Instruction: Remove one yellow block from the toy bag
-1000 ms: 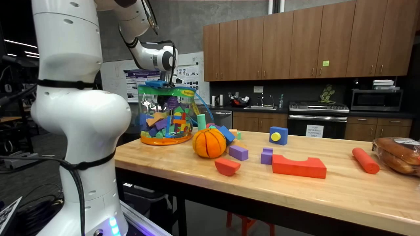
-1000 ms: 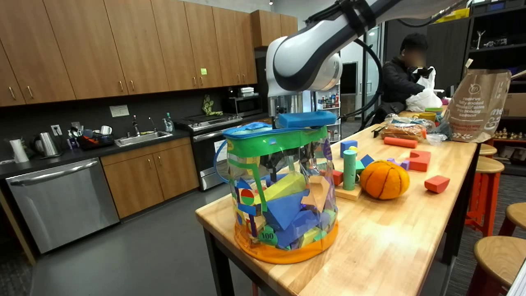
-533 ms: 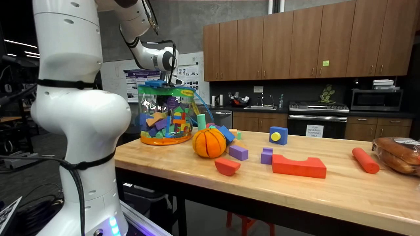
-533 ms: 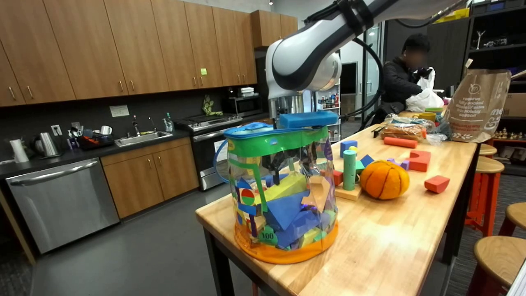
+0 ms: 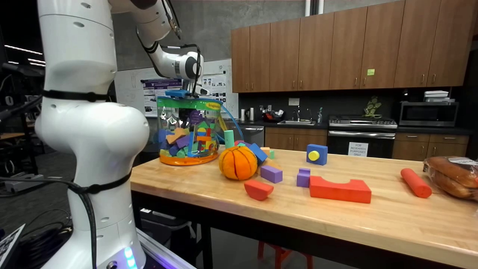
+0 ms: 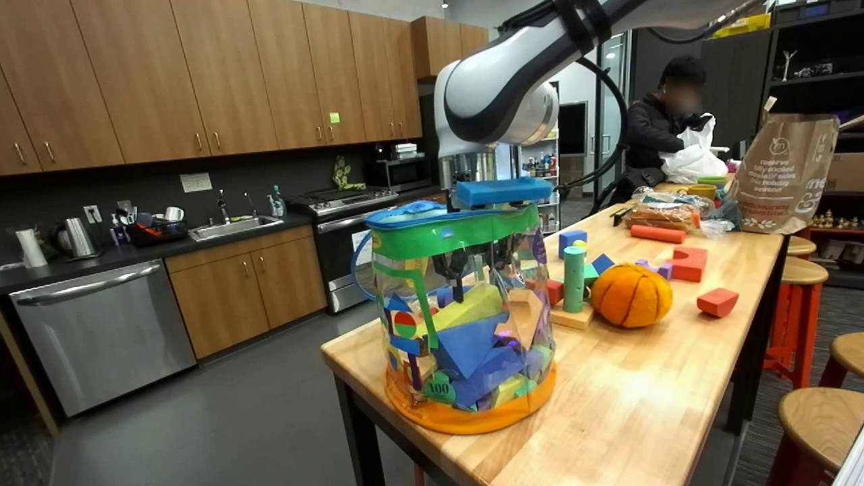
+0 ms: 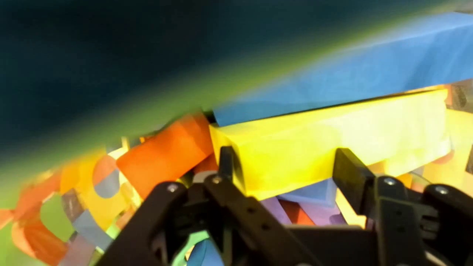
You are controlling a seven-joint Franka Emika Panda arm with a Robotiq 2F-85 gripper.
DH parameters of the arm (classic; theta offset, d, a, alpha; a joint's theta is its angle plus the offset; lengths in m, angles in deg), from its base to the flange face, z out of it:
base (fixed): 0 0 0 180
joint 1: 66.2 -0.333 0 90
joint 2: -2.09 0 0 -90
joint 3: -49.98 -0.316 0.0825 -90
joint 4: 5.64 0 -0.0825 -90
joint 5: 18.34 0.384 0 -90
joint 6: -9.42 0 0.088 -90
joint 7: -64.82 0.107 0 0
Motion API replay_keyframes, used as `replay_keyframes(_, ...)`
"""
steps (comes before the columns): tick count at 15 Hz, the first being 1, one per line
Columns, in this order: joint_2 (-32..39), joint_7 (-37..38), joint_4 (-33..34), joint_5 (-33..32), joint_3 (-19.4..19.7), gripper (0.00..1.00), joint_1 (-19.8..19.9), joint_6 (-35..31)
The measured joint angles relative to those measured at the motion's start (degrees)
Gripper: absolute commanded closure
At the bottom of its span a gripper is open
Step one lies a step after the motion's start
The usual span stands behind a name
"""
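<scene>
The toy bag (image 5: 183,160) is clear plastic with green-blue trim and an orange base; it also stands on the table in an exterior view (image 6: 466,420). A long yellow block (image 6: 479,305) lies on top of the blocks inside, seen through the plastic. In the wrist view the yellow block (image 7: 314,138) sits below a blue block. My gripper (image 7: 284,157) reaches down through the bag's top and is open. One finger is by the block's left end, the other over its front side near the middle. Nothing shows as gripped. In an exterior view a dark finger ends just above the block.
A blue piece (image 6: 503,192) is fixed to my wrist, just above the bag's rim. A blurred dark-green band covers the wrist view's upper left. Near the bag are a green cylinder (image 6: 574,280), an orange ball (image 6: 632,295) and loose blocks. A person (image 6: 675,115) is at the table's far end.
My wrist and the blue piece at the rim have risen very slightly. The dark finger seen through the bag has shifted a little right in an exterior view. The blocks look unmoved.
</scene>
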Motion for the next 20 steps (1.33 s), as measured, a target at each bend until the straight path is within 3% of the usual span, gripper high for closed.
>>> replay_keyframes(8,-0.2,-0.1,1.6,-0.1,0.7,0.97,0.1,-0.2)
replay_keyframes(20,-3.4,0.6,3.8,-5.4,1.7,0.99,0.2,-0.9)
